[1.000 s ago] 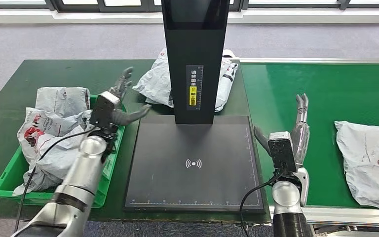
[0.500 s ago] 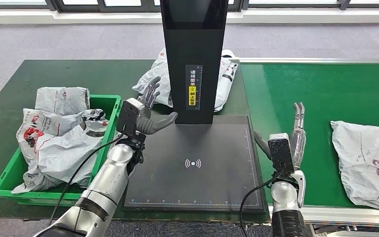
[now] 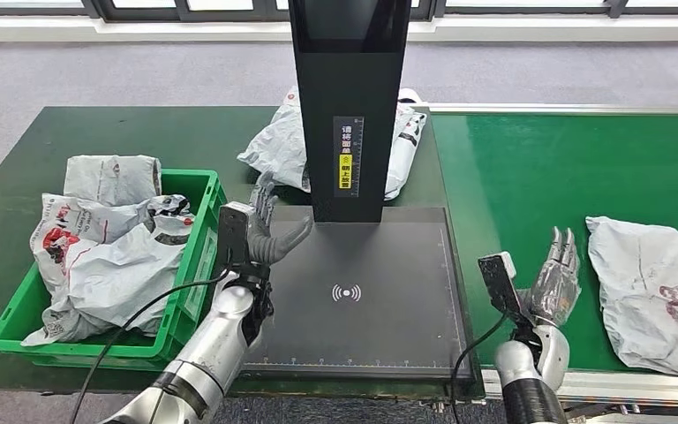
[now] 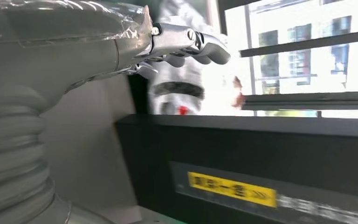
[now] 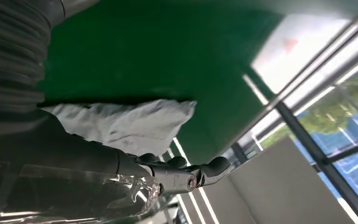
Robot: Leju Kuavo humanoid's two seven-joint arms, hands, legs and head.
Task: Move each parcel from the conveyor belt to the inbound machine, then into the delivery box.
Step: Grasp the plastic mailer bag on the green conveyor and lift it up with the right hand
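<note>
A crumpled white parcel [image 3: 653,287] lies on the green conveyor belt [image 3: 530,159] at the right; the right wrist view shows this parcel [image 5: 121,123] too. My right hand [image 3: 554,278] hovers open just left of it, fingers spread, holding nothing. My left hand [image 3: 265,230] is open and empty over the far left corner of the black inbound machine's plate [image 3: 353,291], beside the green delivery box [image 3: 199,256]. The box holds several white parcels [image 3: 106,256]. Another parcel [image 3: 282,146] lies behind the machine's black column [image 3: 349,106].
The black column stands upright at the back of the scan plate, between my two arms. The dark green table [image 3: 97,132] stretches left and behind the box. A metal rail [image 3: 636,384] edges the conveyor's near side.
My left hand has swung from above the box rightward and come back toward me over the plate's left corner. My right hand has drawn back and tilted toward the parcel, which has crept left.
</note>
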